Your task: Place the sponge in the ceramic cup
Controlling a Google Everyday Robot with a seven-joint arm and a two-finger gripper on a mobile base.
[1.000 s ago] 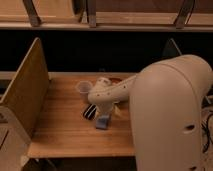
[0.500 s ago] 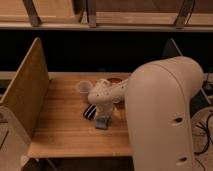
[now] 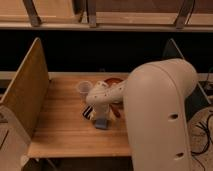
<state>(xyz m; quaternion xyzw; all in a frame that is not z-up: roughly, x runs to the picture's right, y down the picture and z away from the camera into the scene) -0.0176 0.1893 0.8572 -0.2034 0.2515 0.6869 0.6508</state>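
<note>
The sponge (image 3: 101, 122) is a small blue-grey block lying on the wooden table (image 3: 60, 130), near its middle. My gripper (image 3: 101, 116) points down right over the sponge, at the end of the white arm (image 3: 107, 95) that reaches in from the right. The arm hides the sponge's top, so contact cannot be judged. The ceramic cup (image 3: 84, 88) stands upright behind and left of the sponge, pale and round, a short way from the gripper.
A black flat bar (image 3: 87, 111) lies just left of the sponge. A reddish-brown dish (image 3: 114, 81) sits behind the arm. A tall wooden panel (image 3: 27, 90) walls the table's left side. The arm's large white body (image 3: 157, 117) covers the right part.
The arm's big white body has shifted slightly left in the view. The gripper stays low over the sponge; the sponge and cup have not moved.
</note>
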